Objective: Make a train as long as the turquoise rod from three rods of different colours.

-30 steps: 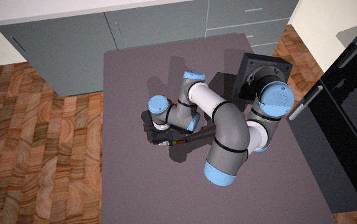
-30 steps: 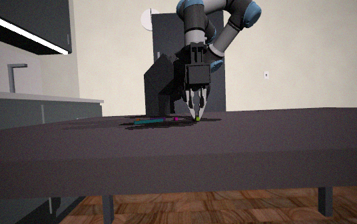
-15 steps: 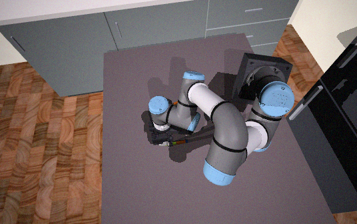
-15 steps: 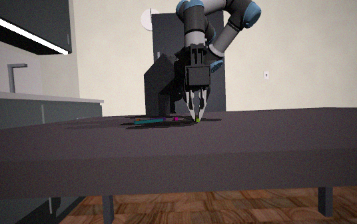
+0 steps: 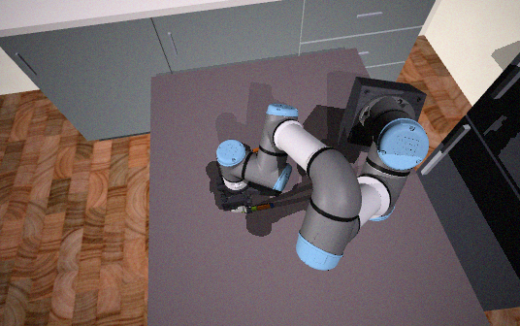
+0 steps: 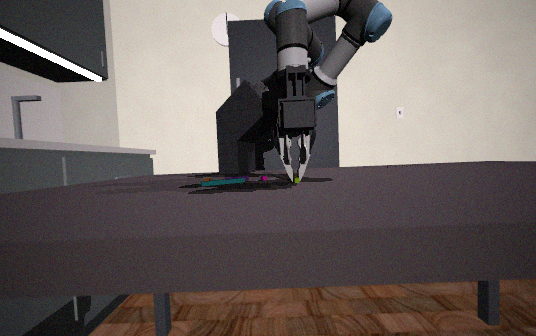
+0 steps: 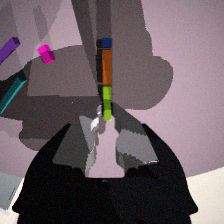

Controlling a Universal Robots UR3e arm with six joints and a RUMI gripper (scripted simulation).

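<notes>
Right now my gripper is down at the table, fingers nearly closed and clamped on the near end of the lime rod. Wrist view: lime rod runs straight away from me, lying flat or v. close to it; can't tell if its held end is lifted at all.

Places, all rel. to the lime rod:
- orange rod directly beyond its far end, same line, ends touching or almost.
- blue rod beyond the orange, same line again, butted up to it. So three in a row: lime, orange, blue.
- magenta rod off to the left and further out, well apart, lying at an angle.
- purple rod further left still, past the magenta, partly cut by the frame edge.
- turquoise rod far left, about level with the lime, slanted, only part in view.

Exterior view: lime end shows just under my fingertips, turquoise lies flat to the left on the table, small magenta bit between them.

Top view: arm covers most of the rods; little readable there.
</notes>
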